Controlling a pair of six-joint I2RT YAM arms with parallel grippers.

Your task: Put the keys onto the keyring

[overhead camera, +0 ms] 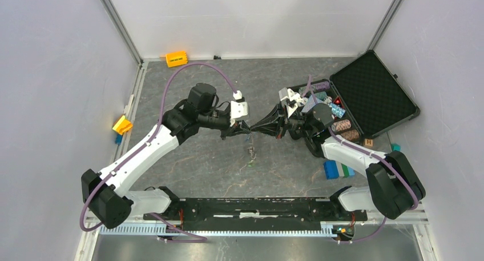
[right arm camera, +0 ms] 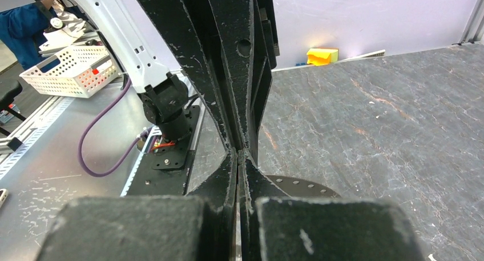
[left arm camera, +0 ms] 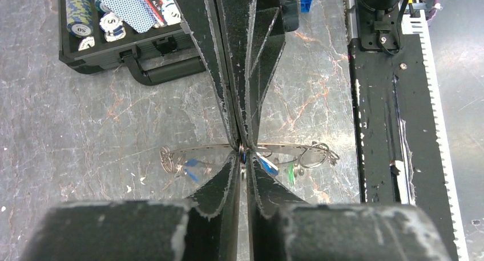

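Note:
In the left wrist view the keyring (left arm camera: 297,148) is a thin silvery band seen almost edge-on, held above the table. Keys hang from it: one with a green tag (left arm camera: 291,171) and a blurred blue-tagged one (left arm camera: 191,165). My left gripper (left arm camera: 242,153) is shut on a small key with a blue tag (left arm camera: 267,165), right at the ring. My right gripper (right arm camera: 241,151) is shut on the keyring, whose flat band with small holes (right arm camera: 302,187) shows beside its fingers. In the top view both grippers (overhead camera: 244,129) (overhead camera: 254,129) meet tip to tip, and keys (overhead camera: 251,153) dangle just below.
An open black case (overhead camera: 365,98) with striped chips and cards lies at the right, also in the left wrist view (left arm camera: 122,21). Blue and green blocks (overhead camera: 338,169) lie near the right arm. Orange (overhead camera: 176,58) and yellow (overhead camera: 122,124) blocks sit at the back and left wall.

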